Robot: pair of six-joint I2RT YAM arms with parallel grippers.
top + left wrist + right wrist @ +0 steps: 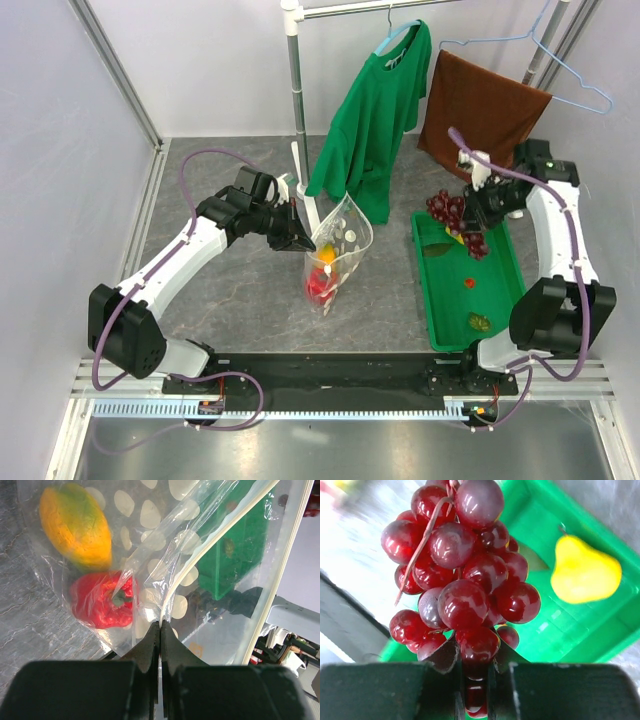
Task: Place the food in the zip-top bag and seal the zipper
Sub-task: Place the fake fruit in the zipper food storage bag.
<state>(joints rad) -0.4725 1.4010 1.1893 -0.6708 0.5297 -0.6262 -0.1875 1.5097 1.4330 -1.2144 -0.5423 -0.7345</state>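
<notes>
Behind the bag point(345, 238) — green shirt point(375, 110), brown towel point(485, 105)

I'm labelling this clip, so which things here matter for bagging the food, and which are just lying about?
In the job: zip-top bag, its zipper, mango and red pepper inside it, grape bunch in the right gripper, left gripper pinching the bag.
Lying about: green T-shirt, brown towel, empty blue hanger.
</notes>
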